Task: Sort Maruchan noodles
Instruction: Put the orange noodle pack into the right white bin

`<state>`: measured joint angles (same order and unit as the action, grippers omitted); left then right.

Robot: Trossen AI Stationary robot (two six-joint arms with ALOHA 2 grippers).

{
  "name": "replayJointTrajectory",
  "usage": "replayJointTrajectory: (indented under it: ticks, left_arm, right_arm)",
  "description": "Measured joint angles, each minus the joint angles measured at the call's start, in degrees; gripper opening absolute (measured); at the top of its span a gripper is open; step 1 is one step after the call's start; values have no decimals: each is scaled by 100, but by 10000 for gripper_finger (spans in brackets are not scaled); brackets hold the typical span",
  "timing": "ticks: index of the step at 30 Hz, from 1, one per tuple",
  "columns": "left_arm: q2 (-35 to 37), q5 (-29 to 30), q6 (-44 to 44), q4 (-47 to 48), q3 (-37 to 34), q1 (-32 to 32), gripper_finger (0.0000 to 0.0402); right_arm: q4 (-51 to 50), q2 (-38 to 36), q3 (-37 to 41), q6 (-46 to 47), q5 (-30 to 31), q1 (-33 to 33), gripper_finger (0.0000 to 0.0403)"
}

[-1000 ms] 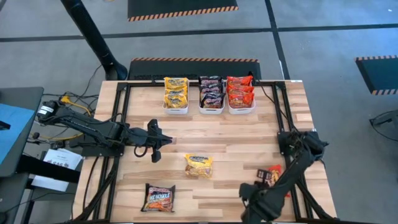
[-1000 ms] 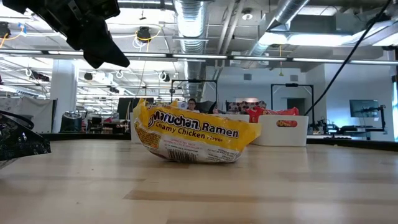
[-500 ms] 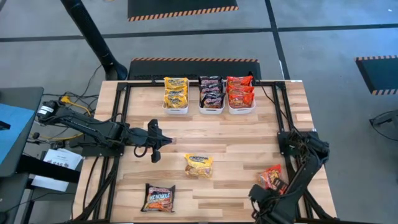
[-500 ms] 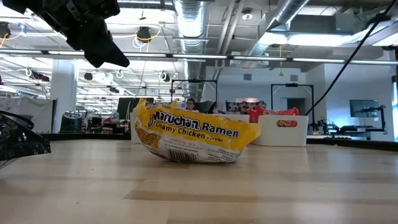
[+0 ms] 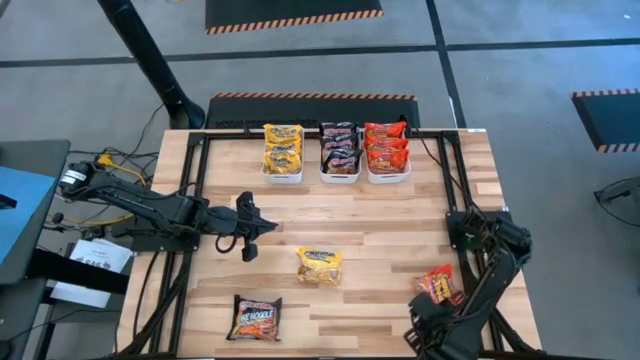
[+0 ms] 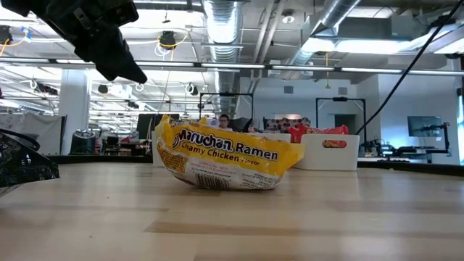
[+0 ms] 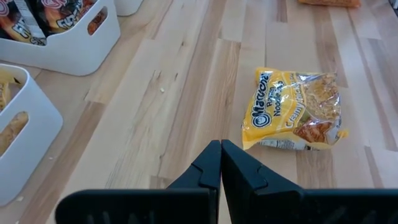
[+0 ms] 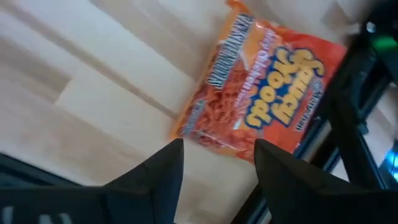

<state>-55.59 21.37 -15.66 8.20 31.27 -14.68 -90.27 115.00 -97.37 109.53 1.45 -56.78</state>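
Red packet (image 8: pixel 264 106) lying loose on counter (image 5: pixel 380 230), right gripper (image 8: pixel 214 163) jaws spread just above, likely lining up a pickup. Left gripper (image 7: pixel 221 163) parked, jaws pressed together.

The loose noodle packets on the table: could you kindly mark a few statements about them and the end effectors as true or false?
1. The red packet lies on the table by the right end effector, ungripped. True.
2. The left end effector is wide open. False: it is shut.
3. A yellow packet lies mid-table. True.
4. The dark packet sits in a bin. False: it lies loose near the front edge.
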Motion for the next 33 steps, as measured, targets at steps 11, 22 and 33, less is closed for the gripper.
replayJointTrajectory:
  ticks: [11, 22, 33]
  left_arm:
    - [0, 17, 389, 3, 0, -1, 0]
    - [0, 23, 386, 7, 0, 0, 0]
    - [0, -3, 133, 10, 0, -2, 0]
  right_arm:
    - [10, -1653, 839, 933, 1051, -352, 201]
    - [1952, -3258, 3115, 1773, 1215, -694, 201]
    - [2373, -2886, 3677, 1558, 365, -383, 202]
